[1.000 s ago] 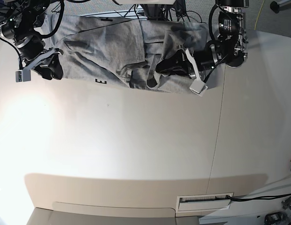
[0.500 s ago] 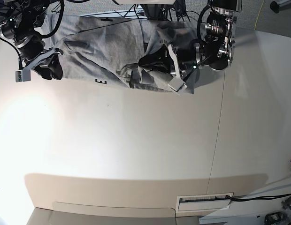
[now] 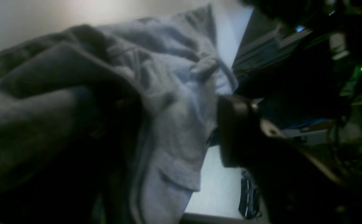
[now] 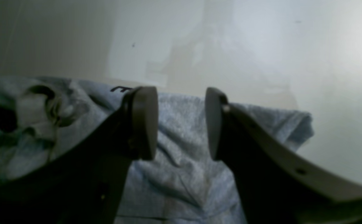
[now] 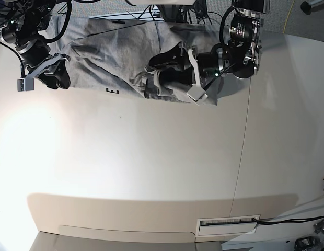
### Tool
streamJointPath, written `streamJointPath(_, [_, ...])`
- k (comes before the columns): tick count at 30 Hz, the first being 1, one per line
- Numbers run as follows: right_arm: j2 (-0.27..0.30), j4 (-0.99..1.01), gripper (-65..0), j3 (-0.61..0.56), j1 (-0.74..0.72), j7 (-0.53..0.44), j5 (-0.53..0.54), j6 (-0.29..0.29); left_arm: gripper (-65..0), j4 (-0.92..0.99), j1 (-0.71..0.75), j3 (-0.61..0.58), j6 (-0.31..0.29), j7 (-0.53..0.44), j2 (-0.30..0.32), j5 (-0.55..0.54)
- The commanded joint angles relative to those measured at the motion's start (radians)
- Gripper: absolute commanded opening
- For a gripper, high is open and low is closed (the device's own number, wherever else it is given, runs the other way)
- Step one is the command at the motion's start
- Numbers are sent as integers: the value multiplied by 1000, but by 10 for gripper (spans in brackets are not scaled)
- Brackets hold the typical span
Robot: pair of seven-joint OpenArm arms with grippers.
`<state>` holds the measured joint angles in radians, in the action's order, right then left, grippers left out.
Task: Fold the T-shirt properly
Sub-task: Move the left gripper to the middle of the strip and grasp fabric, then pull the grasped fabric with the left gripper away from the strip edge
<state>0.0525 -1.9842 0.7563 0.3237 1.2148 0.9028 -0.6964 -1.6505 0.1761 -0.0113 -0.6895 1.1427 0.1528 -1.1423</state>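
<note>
The grey T-shirt (image 5: pixel 115 52) lies crumpled along the far edge of the table, with a bit of black lettering (image 5: pixel 113 91) at its near hem. My left gripper (image 5: pixel 161 70) is over the shirt's middle, opening around a bunched fold of it. In the left wrist view the cloth (image 3: pixel 174 93) is heaped between the fingers; one dark finger (image 3: pixel 232 130) shows and the other is hidden under the cloth. My right gripper (image 5: pixel 44 78) is open at the shirt's left end. In the right wrist view its fingers (image 4: pixel 143 124) straddle the cloth (image 4: pixel 181 174) without pinching it.
The pale table (image 5: pixel 151 157) stretches toward the camera, with a seam (image 5: pixel 244 146) running front to back on the right. A white slotted plate (image 5: pixel 227 226) sits near the front edge. Cables and equipment crowd the back edge behind the shirt.
My left gripper has moved left across the shirt, dragging its right part into a bunch over the middle. The right arm has not moved.
</note>
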Motion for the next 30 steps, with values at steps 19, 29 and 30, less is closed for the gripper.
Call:
streamJointPath(19, [14, -18, -396, 4, -3, -26, 21, -2, -650, -19, 22, 236, -9, 125, 66, 6])
streamJointPath(29, [13, -18, -396, 4, -3, -29, 21, -2, -650, -21, 124, 241, -9, 126, 97, 6])
streamJointPath(30, [13, -18, -396, 4, -3, -29, 21, -2, -650, -21, 124, 241, -9, 134, 97, 6])
